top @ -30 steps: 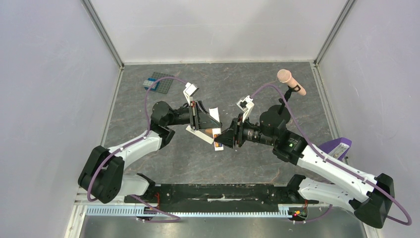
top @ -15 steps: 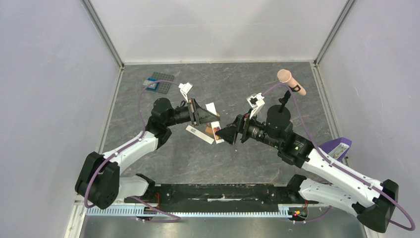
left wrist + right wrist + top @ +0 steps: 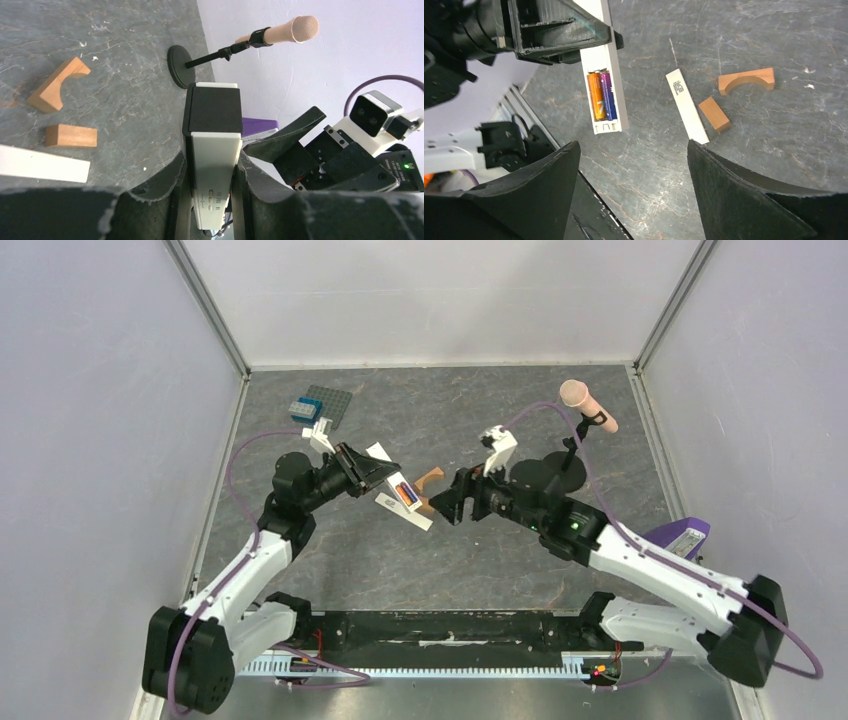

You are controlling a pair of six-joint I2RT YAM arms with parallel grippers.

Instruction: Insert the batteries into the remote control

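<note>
I see left fingers (image 3: 176, 200) clamped on remote control (image 3: 212, 150), holding it above tabletop (image 3: 500, 560). Left wrist view gives mainly its narrow side. Right wrist view shows open recess with batteries (image 3: 602, 96), orange and blue-purple, side by side inside. Right of remote: white strip (image 3: 686, 105) and two wooden blocks (image 3: 746, 80), flat on tabletop. Right fingers (image 3: 744, 200) spread wide, empty, near remote. Walls (image 3: 100, 440) well apart from it.
</note>
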